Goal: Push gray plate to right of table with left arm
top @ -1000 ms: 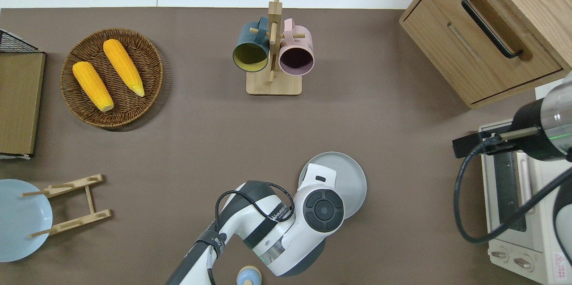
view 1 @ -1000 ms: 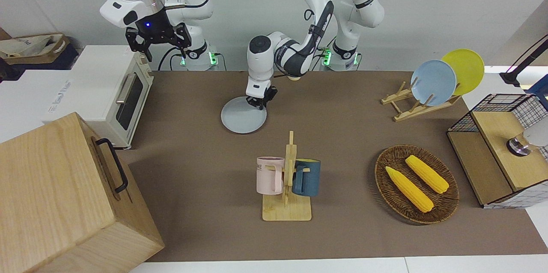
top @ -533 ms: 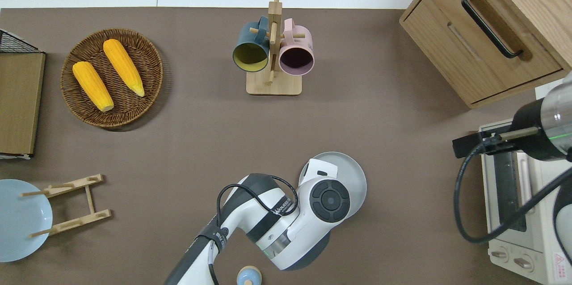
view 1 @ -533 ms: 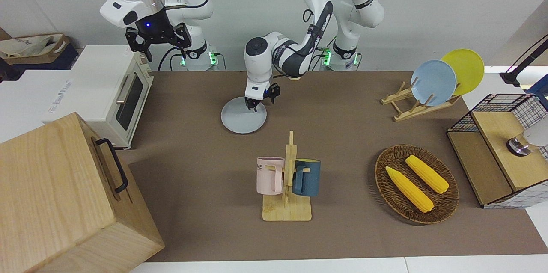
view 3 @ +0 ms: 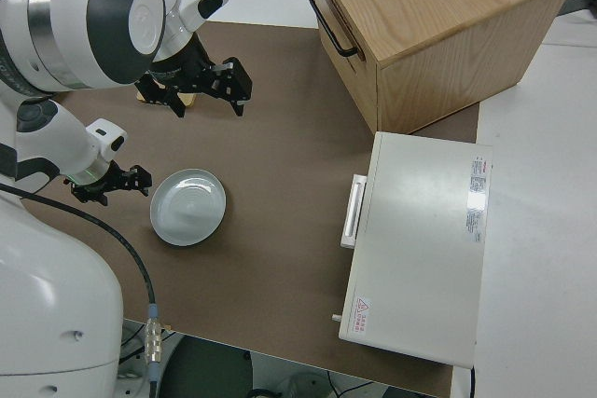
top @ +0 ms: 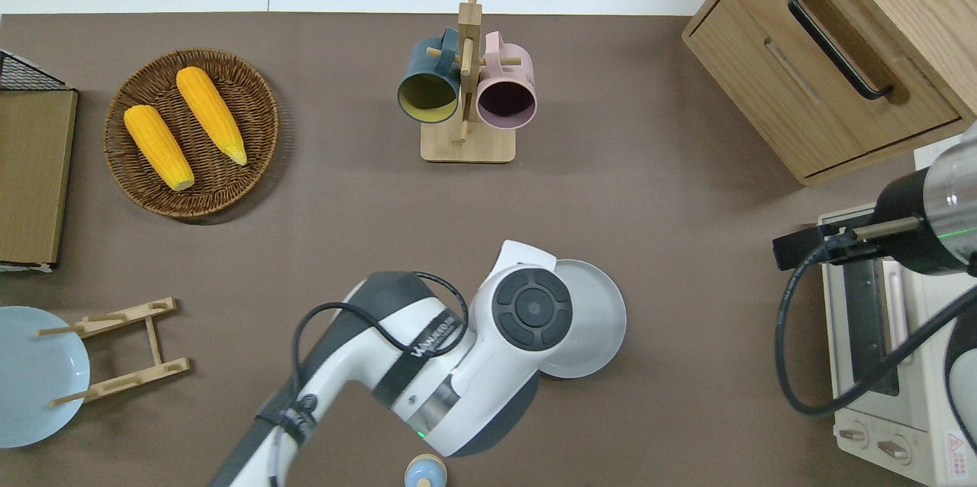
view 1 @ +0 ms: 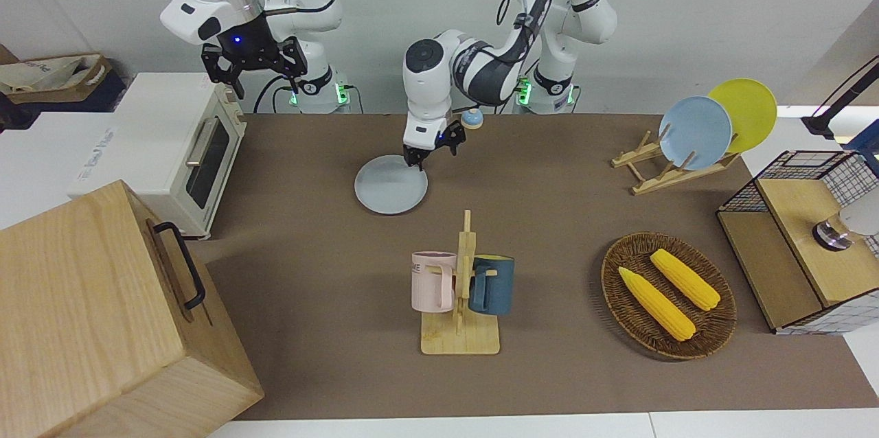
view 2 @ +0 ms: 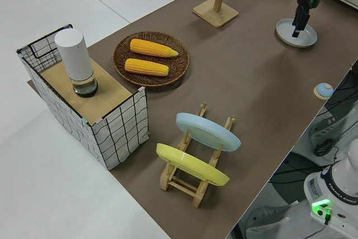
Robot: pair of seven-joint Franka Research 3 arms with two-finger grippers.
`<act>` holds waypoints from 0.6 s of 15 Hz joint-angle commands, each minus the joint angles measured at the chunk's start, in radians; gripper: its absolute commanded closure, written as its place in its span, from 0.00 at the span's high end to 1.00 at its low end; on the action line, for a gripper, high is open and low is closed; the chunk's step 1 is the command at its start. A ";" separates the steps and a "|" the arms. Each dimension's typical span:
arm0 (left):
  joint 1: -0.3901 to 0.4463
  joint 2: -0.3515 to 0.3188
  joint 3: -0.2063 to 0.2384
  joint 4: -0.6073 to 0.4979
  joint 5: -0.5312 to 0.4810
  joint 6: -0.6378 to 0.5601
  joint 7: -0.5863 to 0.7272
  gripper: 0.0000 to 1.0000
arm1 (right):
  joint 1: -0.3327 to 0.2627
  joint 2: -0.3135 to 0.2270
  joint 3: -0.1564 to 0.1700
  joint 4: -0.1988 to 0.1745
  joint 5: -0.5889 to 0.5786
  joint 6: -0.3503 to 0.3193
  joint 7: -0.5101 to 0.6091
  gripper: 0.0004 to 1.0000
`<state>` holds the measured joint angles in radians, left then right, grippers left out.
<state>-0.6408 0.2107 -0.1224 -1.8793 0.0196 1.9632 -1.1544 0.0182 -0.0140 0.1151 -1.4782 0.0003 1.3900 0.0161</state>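
Contact looks broken now: the left gripper [view 1: 431, 150] hangs at the plate [view 1: 391, 185] edge that faces the left arm's end of the counter [view 1: 563, 218], where half a second ago it sat low over the plate's inner part. We see its wrist raised and drawn back toward the left arm's base. In the right side view the gripper [view 3: 110, 184] stands just beside the rim with a sliver of brown cover between them, its jaws wide open and holding nothing.

The plate itself has not shifted across these last moments. It lies flat in the same spot, roughly mid-counter and close to the robots' edge, nearer to the robots than the mug rack [view 1: 461, 287] and well apart from the toaster oven [view 1: 180, 150] at the right arm's end.

We judge that the push has not carried the plate far enough, since open cover separates it from the toaster oven end. The gripper's new place, on the plate's left-arm flank, reads to us as either a reset for another shove toward the right arm's end or a withdrawal; we cannot say which. The right gripper [view 1: 253, 66] is parked, its jaws spread wide and empty.
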 commanded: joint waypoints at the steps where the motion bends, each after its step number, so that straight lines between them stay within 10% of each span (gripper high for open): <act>1: 0.099 -0.140 0.000 -0.001 0.005 -0.148 0.183 1.00 | -0.020 -0.003 0.017 0.009 0.006 -0.016 0.013 0.98; 9: 0.418 -0.198 0.006 0.218 -0.078 -0.470 0.612 1.00 | -0.020 -0.003 0.017 0.009 0.006 -0.016 0.013 0.98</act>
<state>-0.3347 -0.0014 -0.1110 -1.7353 -0.0185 1.5611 -0.6746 0.0182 -0.0140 0.1151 -1.4782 0.0003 1.3900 0.0161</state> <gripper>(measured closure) 0.000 0.013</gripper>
